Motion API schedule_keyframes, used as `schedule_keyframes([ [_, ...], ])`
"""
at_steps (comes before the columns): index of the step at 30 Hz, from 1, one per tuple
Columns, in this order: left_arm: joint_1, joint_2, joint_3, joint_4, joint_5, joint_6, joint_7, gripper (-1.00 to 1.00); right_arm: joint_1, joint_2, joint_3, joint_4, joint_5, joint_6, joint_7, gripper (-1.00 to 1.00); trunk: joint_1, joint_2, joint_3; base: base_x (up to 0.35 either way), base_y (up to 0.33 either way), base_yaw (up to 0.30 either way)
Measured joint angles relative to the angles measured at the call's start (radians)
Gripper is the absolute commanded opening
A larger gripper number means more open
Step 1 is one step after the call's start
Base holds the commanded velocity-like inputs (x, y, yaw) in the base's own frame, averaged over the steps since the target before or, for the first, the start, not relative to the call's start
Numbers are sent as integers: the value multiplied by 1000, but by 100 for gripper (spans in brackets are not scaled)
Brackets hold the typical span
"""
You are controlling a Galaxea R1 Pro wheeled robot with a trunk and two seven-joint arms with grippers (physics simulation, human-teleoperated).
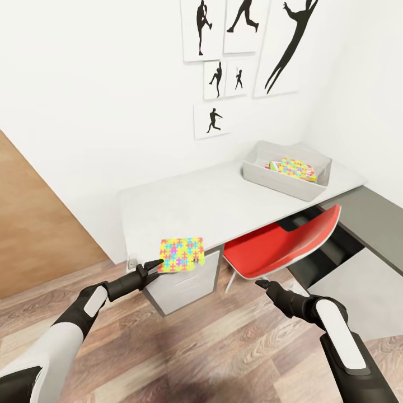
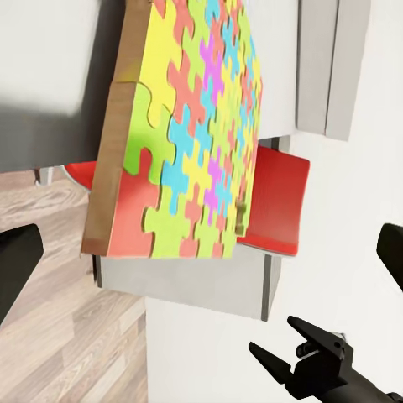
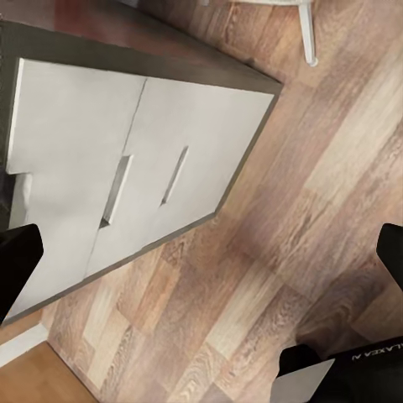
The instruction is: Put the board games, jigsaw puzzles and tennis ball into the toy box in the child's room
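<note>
One jigsaw puzzle (image 1: pixel 181 254) lies at the near edge of the pale grey table (image 1: pixel 207 201), partly overhanging the drawers. My left gripper (image 1: pixel 155 264) is open, level with the puzzle's near left edge, tips close to it. The left wrist view shows the same jigsaw puzzle (image 2: pixel 189 134) ahead of the spread fingers (image 2: pixel 15 269), not between them. The toy box (image 1: pixel 280 184) stands at the table's far right end, holding the other jigsaw puzzle (image 1: pixel 296 168) on top of a printed board game (image 1: pixel 275 165). My right gripper (image 1: pixel 262 284) hangs open over the floor below the chair, empty.
A red chair (image 1: pixel 285 246) is tucked under the table between the drawer unit (image 1: pixel 184 285) and the dark grey desk section (image 1: pixel 372 215). Black silhouette prints (image 1: pixel 240 45) hang on the white wall. Wood-plank floor (image 1: pixel 212 352) spreads around me. The right wrist view looks down at a cabinet front (image 3: pixel 126 185).
</note>
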Motion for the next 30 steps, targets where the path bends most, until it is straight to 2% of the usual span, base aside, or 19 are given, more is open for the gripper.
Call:
schedule_keyframes([
  [6,0,0,0,0,0,0,0,100,0,0,0,0,0,-1,0,100,0,0,0,137,0,0],
  [8,1,0,-6,1,-12,-1,-1,100,0,0,0,0,0,-1,0,100,0,0,0,56,0,0],
  [30,1,0,-9,2,-20,-1,-2,100,0,1,0,0,1,-1,0,100,0,0,0,5,0,0],
])
